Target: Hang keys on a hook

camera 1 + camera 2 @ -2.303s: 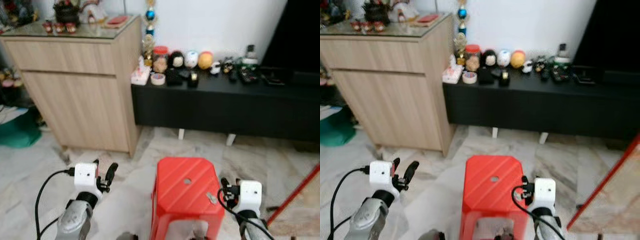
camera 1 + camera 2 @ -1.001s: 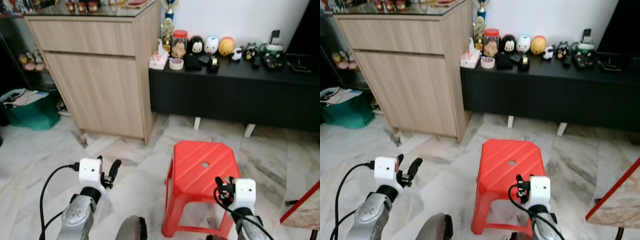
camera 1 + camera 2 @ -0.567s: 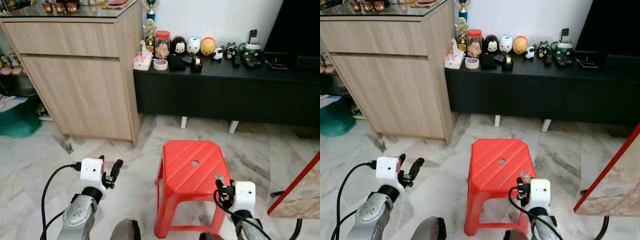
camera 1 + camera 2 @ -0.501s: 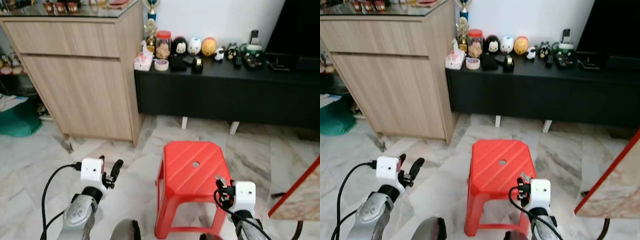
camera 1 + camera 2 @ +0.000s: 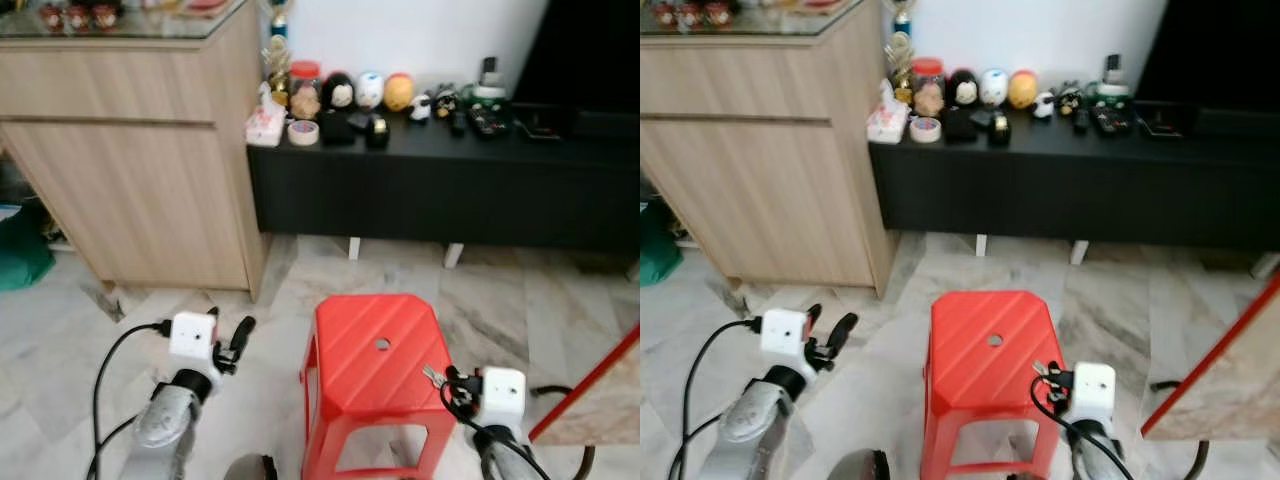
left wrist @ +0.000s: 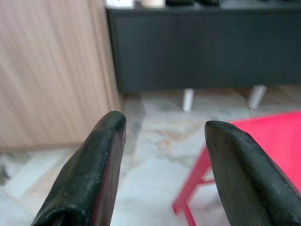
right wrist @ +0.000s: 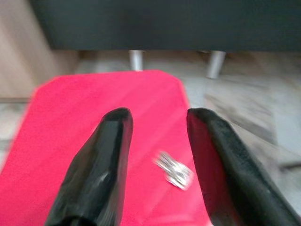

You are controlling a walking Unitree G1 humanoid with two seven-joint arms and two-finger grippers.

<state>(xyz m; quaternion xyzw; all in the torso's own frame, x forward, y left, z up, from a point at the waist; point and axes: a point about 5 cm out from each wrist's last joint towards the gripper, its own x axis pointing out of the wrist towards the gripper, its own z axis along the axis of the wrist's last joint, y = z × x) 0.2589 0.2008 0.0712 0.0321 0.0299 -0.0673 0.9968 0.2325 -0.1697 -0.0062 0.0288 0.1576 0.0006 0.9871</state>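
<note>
In the left eye view, one red stool (image 5: 375,355) is standing on marble floor (image 5: 60,330); the keys (image 5: 432,376) are lying at its right edge, just ahead of the right gripper (image 5: 455,385); the left gripper (image 5: 232,335) is hovering left of the stool; a jar (image 5: 303,88) is sitting on the black console (image 5: 450,180), contents unclear.

In the left wrist view, the fingers (image 6: 89,174) are standing apart, holding nothing.

In the right wrist view, the fingers (image 7: 101,165) are spread wide; one bunch of keys is lying between them on the stool.

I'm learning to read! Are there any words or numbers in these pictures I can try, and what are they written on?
No words or numbers can be read here.
The jar and round figures on the black cabinet: any print is too small and blurred.
The red stool, the keys lying on it and the wooden cupboard: no writing shows.
</note>
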